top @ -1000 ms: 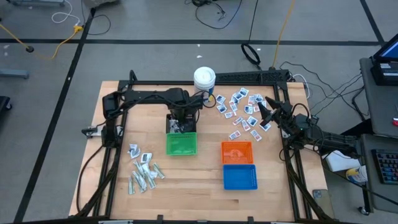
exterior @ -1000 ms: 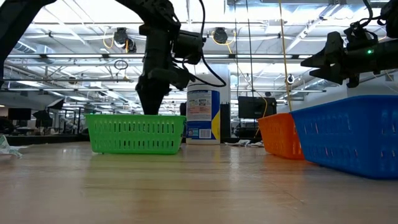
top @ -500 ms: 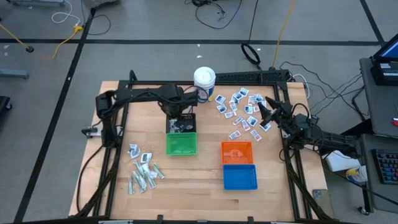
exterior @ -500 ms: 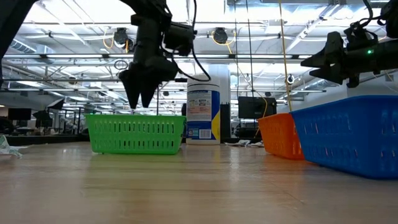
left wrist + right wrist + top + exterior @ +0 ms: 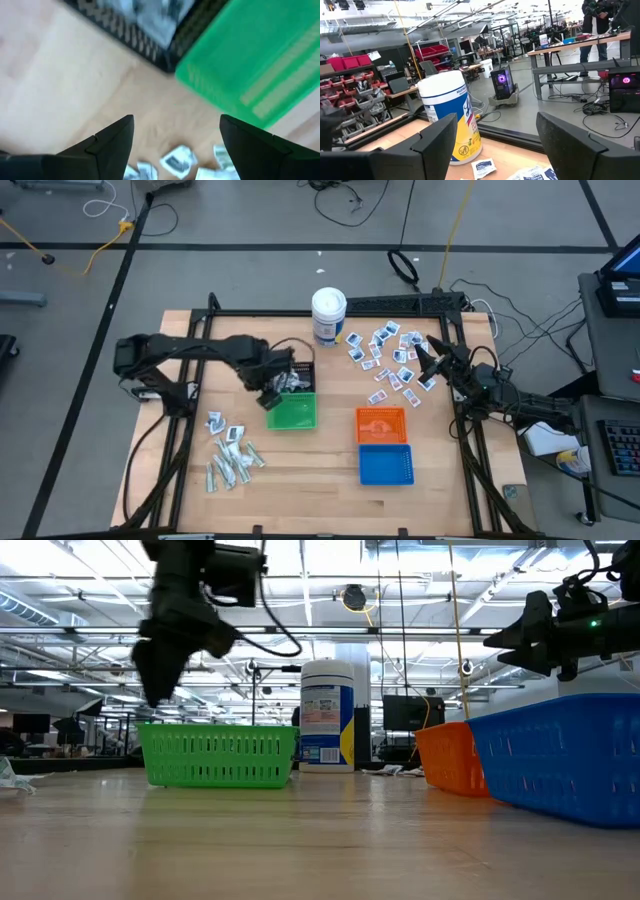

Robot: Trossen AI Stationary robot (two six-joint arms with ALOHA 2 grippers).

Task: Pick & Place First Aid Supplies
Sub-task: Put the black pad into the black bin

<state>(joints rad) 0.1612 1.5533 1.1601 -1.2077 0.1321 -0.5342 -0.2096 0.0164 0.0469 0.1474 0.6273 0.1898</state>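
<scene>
1. Wooden tabletop (image 5: 320, 465) with a black frame around it is my workplace, and a workshop with benches shows beyond.
2. My left pincer (image 5: 268, 392) hangs over the near-left corner of the black basket (image 5: 297, 380), beside the green basket (image 5: 292, 412); its fingers (image 5: 112, 142) stand wide apart with nothing between them.
3. Pale packets lie in the black basket, so I judge it is the bin for that sort.
4. More strip packets (image 5: 229, 457) wait in a loose heap near the table's front-left corner, within easy reach of my left arm; they probably come next.
5. My right pincer (image 5: 424, 358) waits spread apart and empty at the edge of the white-and-blue square packets (image 5: 385, 360), beside the white canister (image 5: 328, 315).
6. Orange basket (image 5: 381, 425) and blue basket (image 5: 385, 464) sit touching on that side, seemingly meant for the squares.
</scene>
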